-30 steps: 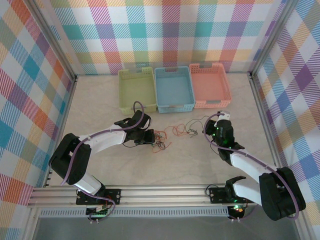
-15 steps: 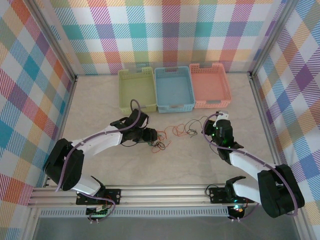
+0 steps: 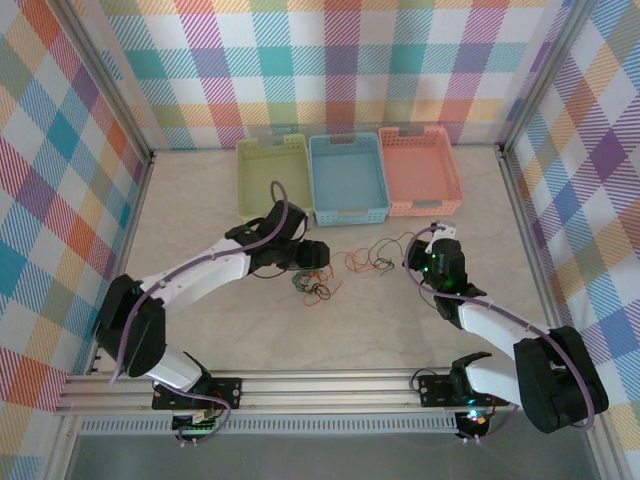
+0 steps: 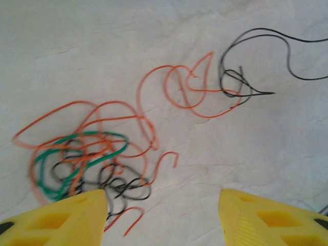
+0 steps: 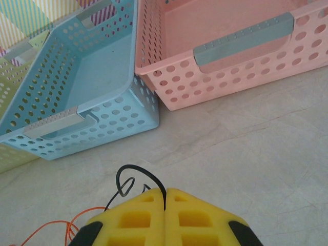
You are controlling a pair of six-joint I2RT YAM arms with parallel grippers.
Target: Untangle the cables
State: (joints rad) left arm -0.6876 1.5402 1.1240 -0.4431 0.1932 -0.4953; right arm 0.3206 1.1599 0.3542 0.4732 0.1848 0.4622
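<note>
The cables lie on the table between the arms. A tangle of orange-red, black and dark green wire sits by my left gripper's left finger. Orange-red loops and a black cable trail off beyond it. My left gripper hovers open well above the tangle with nothing between its fingers; from above the left gripper is at the tangle's far side. My right gripper is shut on the end of a black cable, which loops out leftward. From above, the right gripper is right of the black strands.
Three perforated baskets stand in a row at the back: green, blue and pink. The blue basket and the pink basket are close in front of the right gripper. Checked walls enclose the table.
My left gripper has opened and moved right and away, from beside the tangle to over it. The right arm has stayed still, holding its black cable.
</note>
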